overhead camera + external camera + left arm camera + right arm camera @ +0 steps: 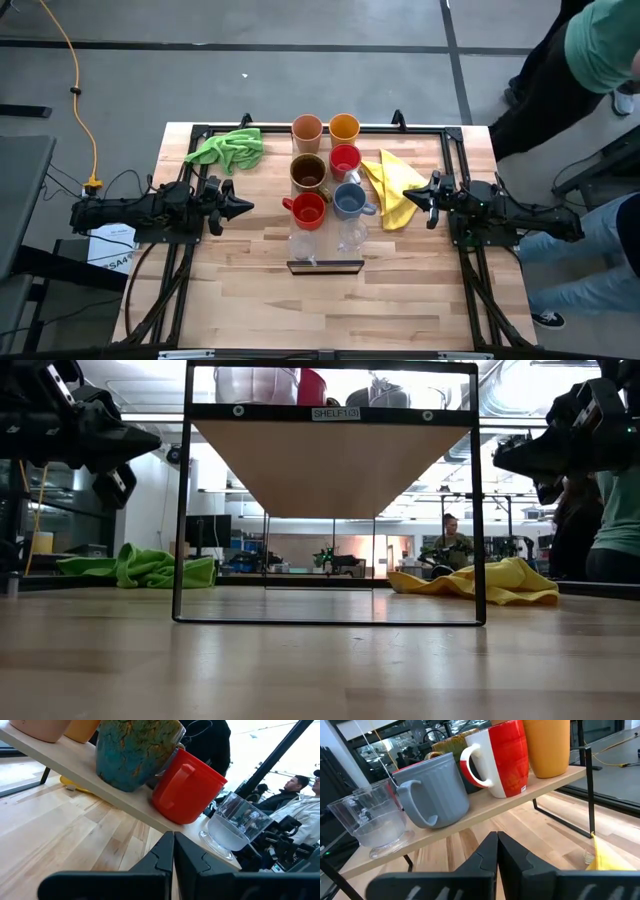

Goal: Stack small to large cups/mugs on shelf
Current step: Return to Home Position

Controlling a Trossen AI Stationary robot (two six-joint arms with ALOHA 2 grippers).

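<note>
Left gripper (246, 207) and right gripper (406, 196) sat clenched, empty. The clear glasses (303, 245) looked slick, fragile — I'd pinch a rim.

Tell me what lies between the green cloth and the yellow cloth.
The shelf, bearing the brown mug and a red mug; the high view shows this.

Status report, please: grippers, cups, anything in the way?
Left gripper shut, empty, left of shelf. Right gripper shut, empty, above yellow cloth. Eight cups on shelf, two rows.
</note>
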